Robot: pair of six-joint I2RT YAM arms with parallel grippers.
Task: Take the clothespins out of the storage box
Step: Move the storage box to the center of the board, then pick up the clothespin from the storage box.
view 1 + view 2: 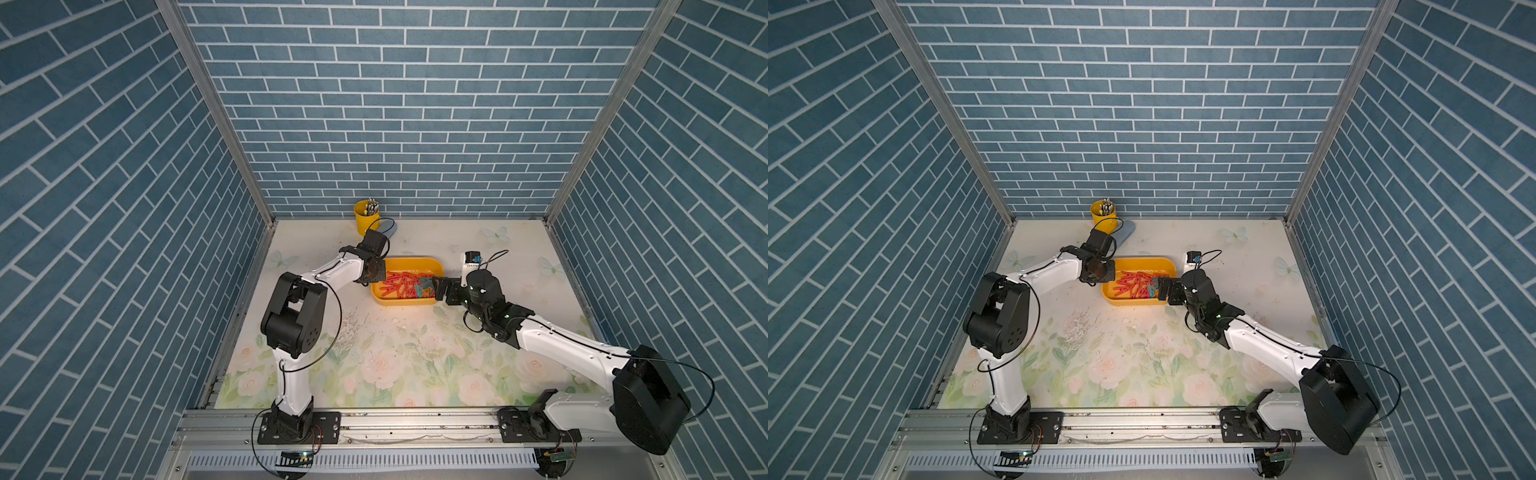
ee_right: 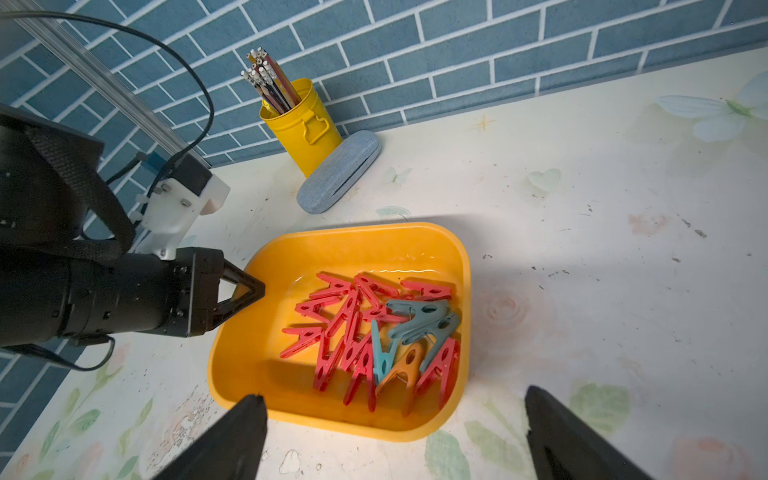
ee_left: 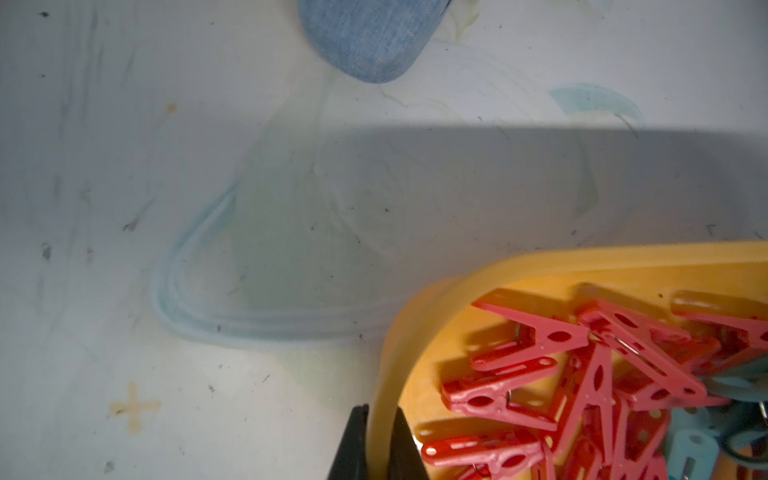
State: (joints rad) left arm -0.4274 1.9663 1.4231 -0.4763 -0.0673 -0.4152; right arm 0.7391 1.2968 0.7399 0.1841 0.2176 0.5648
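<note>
Risk first: the shallow yellow-orange plastic storage box (image 2: 353,230) could tip or skid if the left gripper (image 3: 379,419) drags its thin wall. That would scatter the red, teal and orange plastic clothespins (image 2: 365,332) heaped inside. The left gripper's jaws are nearly closed, pinching the box's rim. The right gripper (image 2: 392,392) hangs spread wide above the pegs — holding nothing.
</note>
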